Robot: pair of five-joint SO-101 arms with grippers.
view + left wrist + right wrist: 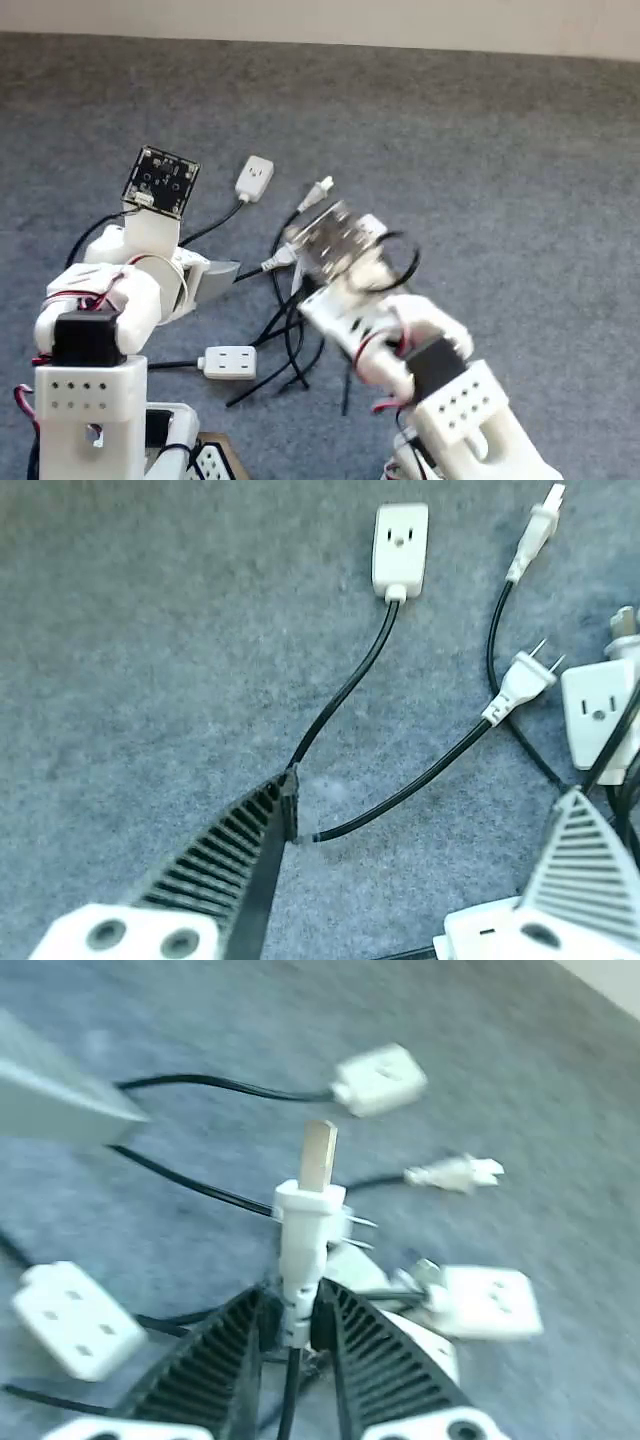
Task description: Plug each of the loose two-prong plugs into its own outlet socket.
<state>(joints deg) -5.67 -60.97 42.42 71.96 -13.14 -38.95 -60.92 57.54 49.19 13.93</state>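
My right gripper (296,1305) is shut on a white two-prong plug (302,1235), which it holds off the carpet with the prongs pointing away from the wrist. Beyond it lie a single white outlet (380,1078), a loose plug (452,1172) and a second outlet (487,1302). My left gripper (435,792) hangs open over black cords, with nothing between its fingers. Ahead of it are the single outlet (400,542), a loose plug (522,678), a farther plug (538,518) and another outlet (598,708). In the high view, the outlet (254,178) and a plug (318,188) lie beyond both arms.
A white two-socket strip (228,362) lies near the arms' bases, and is also seen beside my right gripper (70,1320). Black cords (285,340) tangle between the arms. Grey carpet (500,150) stretches bare to the right and the far side.
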